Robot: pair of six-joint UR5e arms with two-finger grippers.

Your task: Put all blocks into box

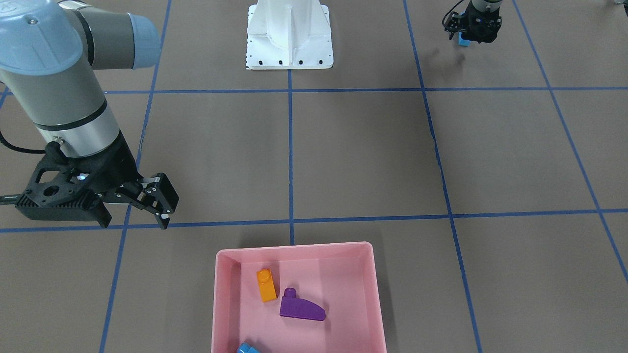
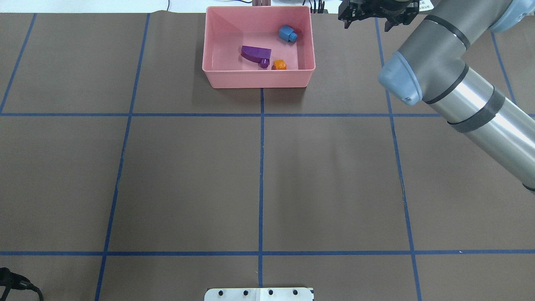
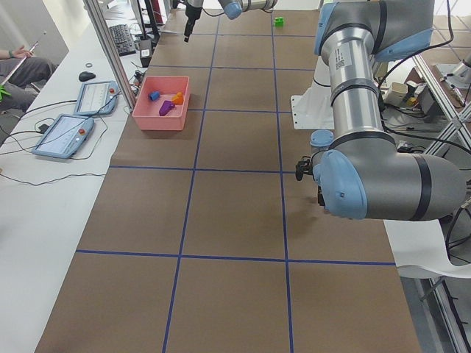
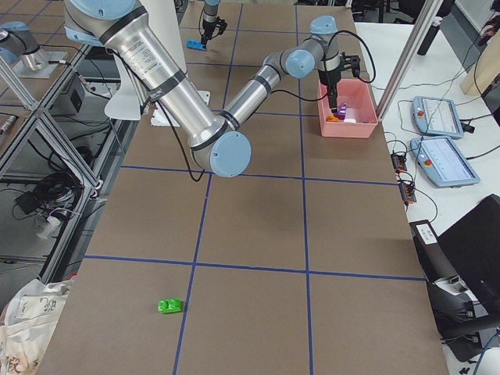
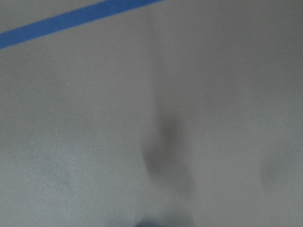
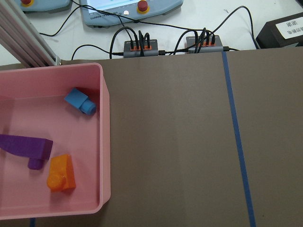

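A green block (image 4: pixel 169 305) is shown only in the side views. It lies on the table at the robot's right end, well apart from the box (image 1: pixel 294 246). In the front-facing view, the right gripper (image 1: pixel 166 210) is held near the box's far left corner, with its jaws parted and nothing between them. Inside the box, an orange block (image 1: pixel 265 285), a purple sloped block (image 1: pixel 301 309) and a small blue block (image 1: pixel 248 349) are laid apart from one another. Far to the right, a second blue block (image 1: pixel 463 42) lies on the table just below the open left gripper (image 1: pixel 470 35).

A long carry to the box is judged to be needed. The glossy brick could be lost on the way if it is pinched off-centre. It could also be bounced out over the low wall if it is released too high. A clash of arms could be caused by the right arm parked beside the box.
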